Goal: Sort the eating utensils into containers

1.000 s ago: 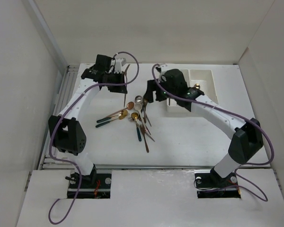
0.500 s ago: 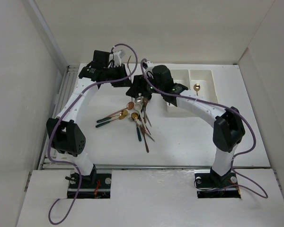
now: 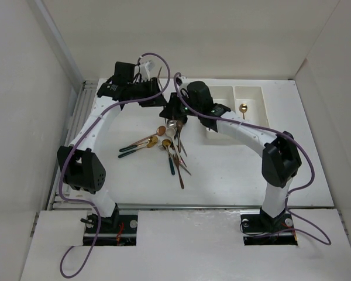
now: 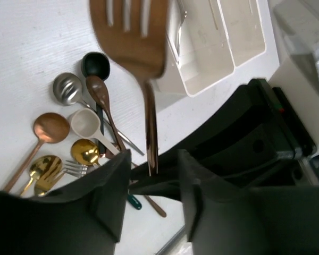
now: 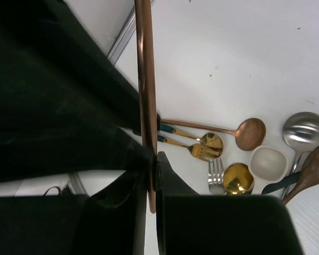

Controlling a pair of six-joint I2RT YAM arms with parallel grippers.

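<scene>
Off at 3 o'clock from both claws, the containers (image 3: 254, 114) are waiting, 1 gold spoon (image 3: 243, 108) lying inside. The utensil pile (image 3: 169, 143) is sitting at 6 o'clock. The right gripper (image 5: 150, 164), nearer the bins, is pinching the copper fork (image 4: 130, 37) by its handle, which is running 12 to 6. The left gripper (image 4: 151, 175) is standing slightly spread around it.

In your left wrist view, the fork (image 4: 132, 48) has a blurred head and its tines run off the top edge. The bins (image 4: 212, 58) are cut there too, and the right arm (image 4: 244, 154) covers the table below them. In the right wrist view, the fork's handle leaves the top edge with its head unseen. A dark bulk (image 5: 53, 106) hides the left side, and the right edge clips a brown spoon (image 5: 313, 170). From above, you can make out only part of the fork, a thin copper line beyond the grippers.
</scene>
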